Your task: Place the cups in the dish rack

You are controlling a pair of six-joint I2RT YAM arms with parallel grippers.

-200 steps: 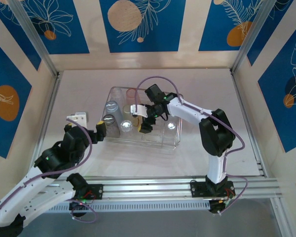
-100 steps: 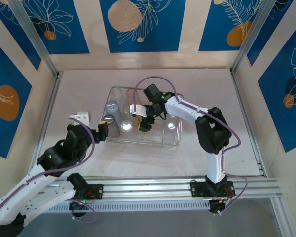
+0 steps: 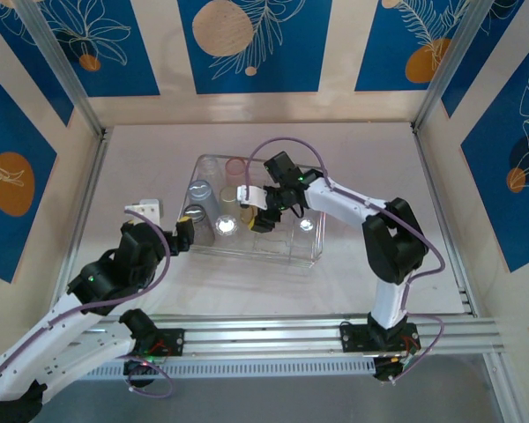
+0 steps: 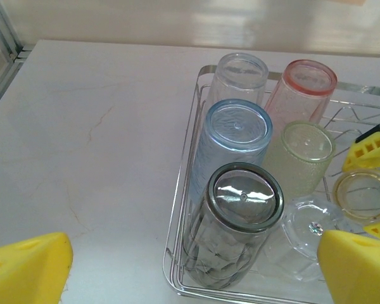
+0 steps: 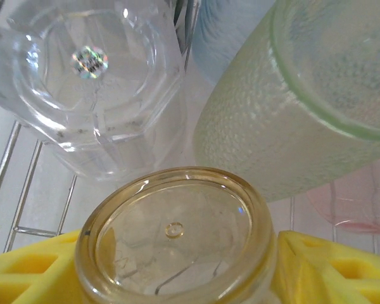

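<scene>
The dish rack (image 3: 257, 256) sits mid-table with several cups standing upside down in it. The left wrist view shows a smoky grey cup (image 4: 240, 209) in the near left corner, then blue (image 4: 237, 126), clear (image 4: 240, 69), pink (image 4: 307, 79), yellow-green (image 4: 304, 149) and a faceted clear cup (image 4: 310, 225). My right gripper (image 3: 251, 210) (image 5: 177, 272) is shut on an inverted amber cup (image 5: 171, 234) (image 4: 361, 190), a yellow finger against each side. My left gripper (image 3: 181, 233) (image 4: 193, 259) hangs open at the rack's left end, just above the grey cup and holding nothing.
Another clear cup (image 3: 306, 224) stands in the rack's right half. A small white camera mount sits on my left gripper, left of the rack. Blue-patterned walls and metal posts close in the table on three sides.
The right gripper's fingers have closed in around the amber cup. The left arm has shifted slightly and stays open.
</scene>
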